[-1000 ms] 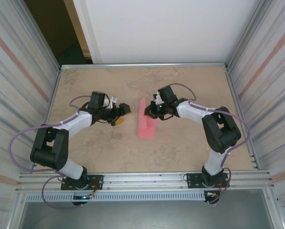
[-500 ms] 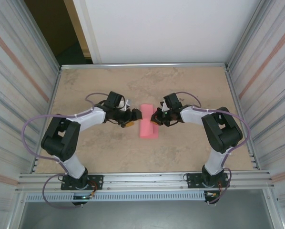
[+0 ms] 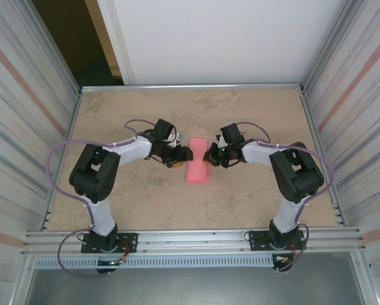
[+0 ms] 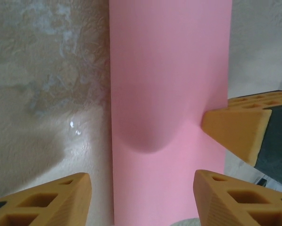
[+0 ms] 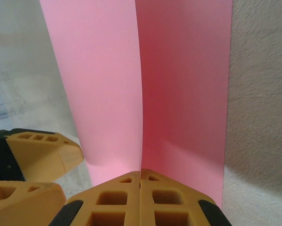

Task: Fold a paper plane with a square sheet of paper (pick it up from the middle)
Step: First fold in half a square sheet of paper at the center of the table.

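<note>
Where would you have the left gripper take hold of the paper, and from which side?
The paper lies as a narrow folded strip; the right gripper is shut on its right side mid-length, bulging it there. I'd pinch the left long edge level with that bulge, coming from the left, where the open left gripper has that edge free.

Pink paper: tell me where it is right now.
In the top view the pink paper lies near the middle of the table, between the grippers: left gripper open at its left edge, right gripper shut against its right edge.
</note>
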Controlling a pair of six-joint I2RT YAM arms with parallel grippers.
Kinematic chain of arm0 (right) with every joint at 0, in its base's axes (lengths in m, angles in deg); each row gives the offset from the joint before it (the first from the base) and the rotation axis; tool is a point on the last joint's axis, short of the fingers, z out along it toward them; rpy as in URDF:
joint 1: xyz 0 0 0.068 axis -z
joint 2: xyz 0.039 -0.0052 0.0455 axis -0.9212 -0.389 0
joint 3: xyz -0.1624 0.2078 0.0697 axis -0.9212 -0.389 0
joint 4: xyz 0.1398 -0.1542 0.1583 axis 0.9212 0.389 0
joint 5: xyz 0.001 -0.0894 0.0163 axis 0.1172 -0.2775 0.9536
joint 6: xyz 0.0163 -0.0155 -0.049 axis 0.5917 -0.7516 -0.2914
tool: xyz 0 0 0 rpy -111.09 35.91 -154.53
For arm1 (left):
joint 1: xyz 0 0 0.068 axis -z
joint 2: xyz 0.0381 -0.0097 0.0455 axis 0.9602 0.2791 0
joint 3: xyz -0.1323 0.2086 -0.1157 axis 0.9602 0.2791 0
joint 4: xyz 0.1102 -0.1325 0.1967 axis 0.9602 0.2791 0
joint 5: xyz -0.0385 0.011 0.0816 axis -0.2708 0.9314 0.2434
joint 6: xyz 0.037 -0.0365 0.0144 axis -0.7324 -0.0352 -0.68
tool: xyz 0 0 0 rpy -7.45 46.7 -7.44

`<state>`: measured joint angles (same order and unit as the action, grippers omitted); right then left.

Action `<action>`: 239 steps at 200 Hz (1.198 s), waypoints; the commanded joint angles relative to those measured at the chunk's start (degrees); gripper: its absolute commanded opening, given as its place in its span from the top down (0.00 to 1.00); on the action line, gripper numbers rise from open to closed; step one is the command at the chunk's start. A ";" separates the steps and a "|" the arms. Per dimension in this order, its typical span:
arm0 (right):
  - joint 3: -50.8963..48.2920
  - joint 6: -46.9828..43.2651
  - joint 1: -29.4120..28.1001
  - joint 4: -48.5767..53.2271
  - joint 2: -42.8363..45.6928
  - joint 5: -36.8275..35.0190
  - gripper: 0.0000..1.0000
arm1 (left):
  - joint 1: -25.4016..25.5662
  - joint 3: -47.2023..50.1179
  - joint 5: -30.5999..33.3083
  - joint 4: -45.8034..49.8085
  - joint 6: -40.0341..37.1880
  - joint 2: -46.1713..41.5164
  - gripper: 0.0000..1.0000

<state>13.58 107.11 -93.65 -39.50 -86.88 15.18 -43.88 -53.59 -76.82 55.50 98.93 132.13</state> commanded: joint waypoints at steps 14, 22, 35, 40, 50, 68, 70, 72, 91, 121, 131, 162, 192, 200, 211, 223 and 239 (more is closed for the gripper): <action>1.37 -1.85 0.52 1.05 -1.71 0.98 1.00 | 1.06 -3.90 0.83 2.36 -1.98 2.83 0.42; 1.37 -1.78 0.53 0.86 -1.81 1.18 1.00 | 1.20 -4.45 0.95 2.57 -2.07 3.55 0.43; 1.44 -1.66 0.53 0.52 -2.02 1.74 1.00 | 1.59 -5.33 1.38 3.35 -2.25 4.44 0.44; 1.45 -1.68 0.50 0.45 -2.05 1.95 1.00 | 1.68 -5.78 1.56 3.71 -2.40 4.80 0.44; 1.61 -1.64 0.52 0.38 -2.22 1.99 1.00 | 1.90 -6.38 2.23 4.56 -2.67 5.39 0.46; 1.80 -1.50 0.62 0.38 -2.55 2.08 1.00 | 2.34 -7.49 4.07 6.45 -3.11 6.39 0.49; 1.88 -1.50 0.60 0.38 -2.46 2.08 1.00 | 2.43 -7.59 4.32 6.68 -3.14 6.49 0.49; 1.92 -1.46 0.61 0.38 -2.59 2.17 1.00 | 2.48 -7.73 4.45 6.98 -3.17 6.60 0.49; 1.74 -1.49 0.78 0.89 -2.34 1.97 0.97 | 2.71 -8.44 6.40 8.75 -3.38 7.74 0.55; -0.01 -1.78 2.61 1.87 1.39 0.10 0.81 | 3.22 -8.60 9.23 10.60 -3.59 9.64 0.61; -0.75 -2.01 3.37 2.65 3.40 -1.39 0.74 | 3.31 -8.77 9.93 10.98 -3.81 10.42 0.63; -3.69 -2.16 4.55 4.27 9.41 -6.14 0.65 | 3.88 -9.40 10.94 11.54 -4.46 12.75 0.64; -6.41 -1.82 4.93 5.14 12.95 -8.83 0.65 | 4.88 -11.44 11.71 13.81 -6.55 15.81 0.63; -6.97 -1.89 5.00 5.13 13.41 -9.13 0.65 | 5.21 -12.29 12.48 15.04 -7.49 16.70 0.63; -7.45 -1.90 5.03 5.30 13.76 -9.67 0.65 | 5.78 -13.51 14.45 16.95 -8.69 17.62 0.62; -8.30 -1.66 5.19 5.22 14.19 -10.53 0.65 | 6.41 -14.86 16.26 18.99 -9.94 18.91 0.61; -9.47 -1.24 5.67 4.47 14.83 -10.97 0.64 | 6.98 -16.06 17.62 20.69 -10.79 20.36 0.60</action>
<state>5.97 105.80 -88.74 -36.14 -74.23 6.83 -39.25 -70.49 -66.19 73.45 92.09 144.56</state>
